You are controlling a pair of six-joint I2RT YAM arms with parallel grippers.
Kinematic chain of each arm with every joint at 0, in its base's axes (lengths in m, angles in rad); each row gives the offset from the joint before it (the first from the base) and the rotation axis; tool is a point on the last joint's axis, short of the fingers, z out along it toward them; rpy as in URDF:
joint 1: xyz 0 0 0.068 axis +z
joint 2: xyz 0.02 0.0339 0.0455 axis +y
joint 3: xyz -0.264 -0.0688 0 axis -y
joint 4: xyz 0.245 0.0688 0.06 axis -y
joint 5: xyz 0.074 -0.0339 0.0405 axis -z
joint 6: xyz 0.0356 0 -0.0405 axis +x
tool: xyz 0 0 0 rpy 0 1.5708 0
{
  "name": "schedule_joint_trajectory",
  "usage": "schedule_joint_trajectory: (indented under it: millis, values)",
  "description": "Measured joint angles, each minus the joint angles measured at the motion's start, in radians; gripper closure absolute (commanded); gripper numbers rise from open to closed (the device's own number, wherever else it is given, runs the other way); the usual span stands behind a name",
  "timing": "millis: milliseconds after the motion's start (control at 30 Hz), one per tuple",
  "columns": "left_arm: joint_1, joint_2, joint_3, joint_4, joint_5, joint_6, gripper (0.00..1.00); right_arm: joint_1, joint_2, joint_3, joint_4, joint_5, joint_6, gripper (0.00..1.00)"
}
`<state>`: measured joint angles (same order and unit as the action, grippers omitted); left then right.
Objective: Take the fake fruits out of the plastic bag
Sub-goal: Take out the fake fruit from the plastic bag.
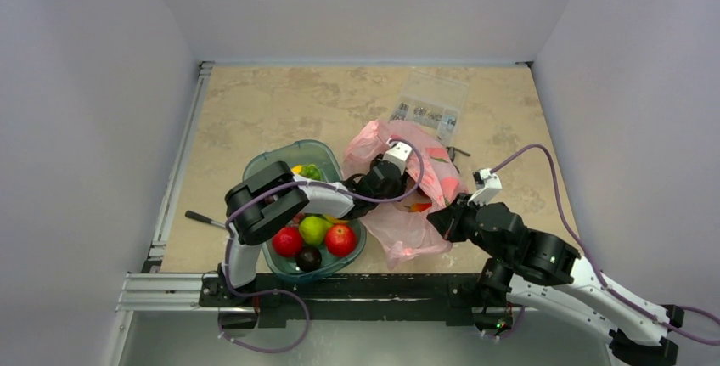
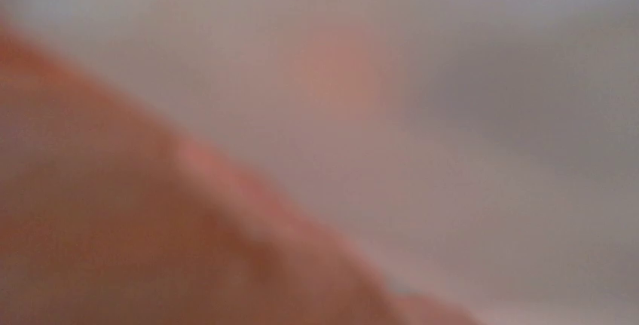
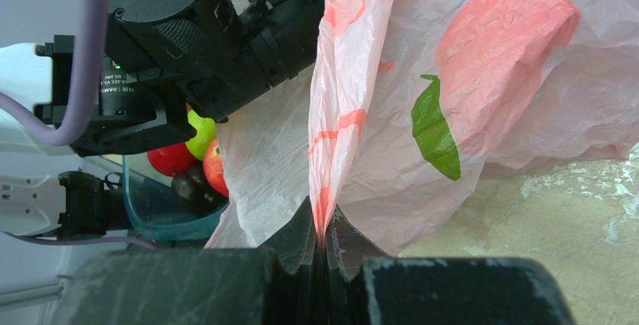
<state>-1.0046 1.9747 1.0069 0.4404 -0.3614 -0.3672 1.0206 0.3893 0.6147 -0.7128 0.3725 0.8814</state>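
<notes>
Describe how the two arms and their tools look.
The left arm and right arm: chunky black joint housings linked by white segments, each trailed by a purple cable and carrying a small white block at the wrist. The right tool has dark, scuffed wedge-shaped fingers. Small white print marks one left-arm housing.

Left wrist view, wholly out of focus: an orange-red mass fills the lower left, pale pink-grey haze covers the rest, and nothing there can be named. In the top view, centre frame, the left gripper (image 1: 392,177) sits in the folds of the plastic bag (image 1: 407,234), its fingertips buried under pink film, so their stance cannot be read. Of the bagged fake fruits (image 1: 419,207) only an orange sliver shows at the bag's mouth. The left arm (image 1: 263,200) hides part of the tray (image 1: 316,143). The right arm (image 1: 543,256) runs off the lower right corner. The contents of the clear packet (image 1: 429,103), upper centre, are too small to make out. In the right wrist view the bottom edge cuts off the right gripper (image 3: 324,261).
</notes>
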Motion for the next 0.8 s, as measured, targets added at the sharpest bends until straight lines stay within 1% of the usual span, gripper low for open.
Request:
schedule_joint_trajectory:
  millis: [133, 267, 533, 600, 700, 800]
  values:
    - [0.0, -0.002, 0.025, -0.048, -0.003, 0.012, 0.82, 0.0, 0.0, 0.0, 0.0, 0.0, 0.0, 1.0]
    - [0.0, -0.048, 0.025, -0.137, 0.024, 0.012, 0.93, 0.0, 0.0, 0.0, 0.0, 0.0, 0.0, 1.0]
    - [0.0, -0.266, 0.028, -0.333, 0.152, -0.002, 0.94, 0.0, 0.0, 0.0, 0.0, 0.0, 0.0, 1.0]
    - [0.0, -0.299, 0.051, -0.403, 0.194, -0.008, 0.97, 0.0, 0.001, 0.0, 0.0, 0.0, 0.0, 1.0]
    - [0.0, -0.327, 0.088, -0.498, 0.256, -0.016, 0.97, 0.0, 0.001, 0.0, 0.0, 0.0, 0.0, 1.0]
    - [0.0, -0.376, 0.088, -0.588, 0.322, -0.02, 0.97, 0.0, 0.001, 0.0, 0.0, 0.0, 0.0, 1.0]
